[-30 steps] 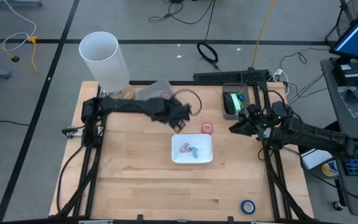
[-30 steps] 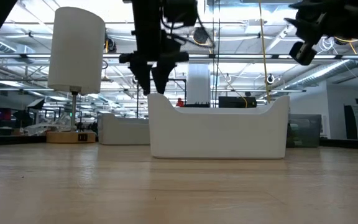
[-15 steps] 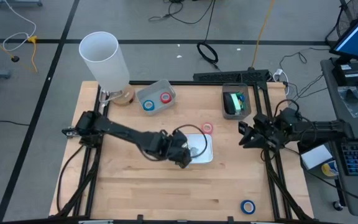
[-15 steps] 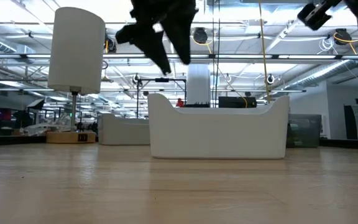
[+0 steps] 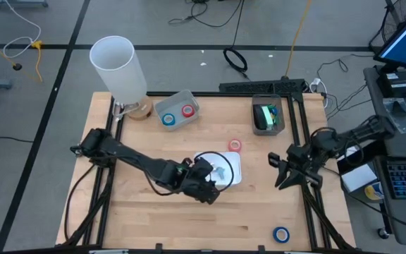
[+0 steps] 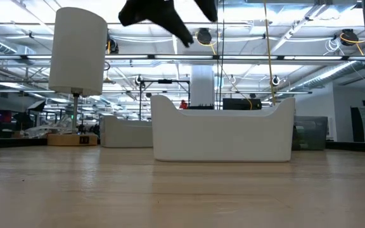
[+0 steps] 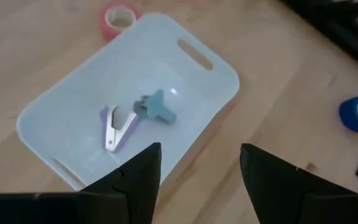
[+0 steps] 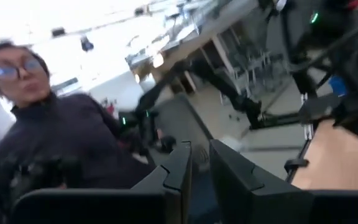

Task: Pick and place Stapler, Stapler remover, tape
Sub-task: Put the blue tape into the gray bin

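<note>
Hovering my left pincer point(image 7: 201, 171) high above the near rim of the white tray point(image 5: 234, 166), I see its fingers spread and nothing between them. The right pincer point(image 5: 282, 176) moves at the worktop's right edge, lifted and aimed out at the room; its fingers stand nearly together, but I cannot tell whether they are fully clenched, and I see nothing in them.

In the tray lie the small stapler point(image 7: 118, 126), metal with pale lilac grips, open in a V, and the teal staple remover point(image 7: 156, 107) touching it. A red tape roll point(image 5: 235, 145) sits just beyond the tray; a blue tape roll point(image 5: 281, 234) lies well apart near the front right corner. Two more rolls, red and blue, rest in a grey bin point(image 5: 175, 104) at the back.

My worry: the tray looks smooth, light and shallow, so a low finger could catch its rim and shove it across the wood. The stapler lies flat and slim, likely to slip from a pinch. Rolls on edge would roll away.
</note>
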Tool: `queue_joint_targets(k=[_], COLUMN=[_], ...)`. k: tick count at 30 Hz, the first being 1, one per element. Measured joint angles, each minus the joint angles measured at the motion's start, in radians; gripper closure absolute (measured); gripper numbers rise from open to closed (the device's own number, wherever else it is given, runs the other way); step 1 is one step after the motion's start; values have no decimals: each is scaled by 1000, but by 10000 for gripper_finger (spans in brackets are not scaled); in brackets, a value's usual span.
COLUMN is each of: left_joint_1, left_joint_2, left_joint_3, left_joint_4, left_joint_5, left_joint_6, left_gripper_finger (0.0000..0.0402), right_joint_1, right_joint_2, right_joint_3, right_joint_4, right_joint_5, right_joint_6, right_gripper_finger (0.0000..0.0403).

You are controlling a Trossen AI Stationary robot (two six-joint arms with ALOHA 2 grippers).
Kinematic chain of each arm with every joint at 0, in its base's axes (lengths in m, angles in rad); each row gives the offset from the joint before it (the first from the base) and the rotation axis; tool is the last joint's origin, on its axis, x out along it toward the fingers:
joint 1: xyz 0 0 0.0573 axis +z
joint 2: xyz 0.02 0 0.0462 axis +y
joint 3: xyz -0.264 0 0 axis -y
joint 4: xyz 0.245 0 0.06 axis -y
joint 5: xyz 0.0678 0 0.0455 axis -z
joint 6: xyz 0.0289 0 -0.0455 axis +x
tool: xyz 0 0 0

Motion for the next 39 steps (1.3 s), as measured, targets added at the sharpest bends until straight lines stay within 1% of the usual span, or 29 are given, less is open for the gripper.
queue_joint_targets(k=[2, 4, 7, 9, 12, 15, 17, 19, 20, 23, 26, 29, 33, 39], left_joint_1=[-9, -20, -32, -41, -51, -64, -78, -92, -98, -125, -146, -158, -157, -158], left_joint_2=[-16, -38, -67, -95, -147, -214, -266, -317, -340, -413, -476, -524, -567, -571], left_joint_3=[0, 0, -16, -49, -138, -267, -357, -439, -476, -580, -654, -708, -763, -795], left_joint_4=[21, 35, 34, 36, 128, 262, 352, 408, 445, 485, 523, 531, 528, 527], left_joint_5=[-19, -45, -63, -72, -90, -97, -114, -147, -161, -219, -252, -269, -277, -270], left_joint_6=[18, 37, 47, 45, 39, 41, 46, 43, 36, 22, 22, 22, 1, -6], left_gripper_finger=[183, 183, 183, 183, 183, 183, 183, 183, 183, 183, 183, 183, 183, 183], right_joint_1=[27, 49, 77, 98, 134, 178, 219, 262, 287, 366, 439, 497, 555, 591], right_joint_2=[44, 83, 135, 169, 215, 269, 303, 337, 352, 399, 443, 494, 572, 689], right_joint_3=[48, 101, 179, 220, 268, 306, 317, 322, 322, 322, 322, 321, 321, 321], right_joint_4=[-63, -164, -364, -490, -659, -796, -867, -920, -945, -1007, -1055, -1085, -1059, -972], right_joint_5=[3, 6, 31, 57, 78, 75, 75, 73, 73, 73, 79, 122, 167, 179], right_joint_6=[-38, -74, -114, -121, -100, -33, 13, 64, 95, 193, 293, 377, 449, 470], right_gripper_finger=[356, 356, 356, 356, 356, 356, 356, 356, 356, 356, 356, 356, 362, 397])
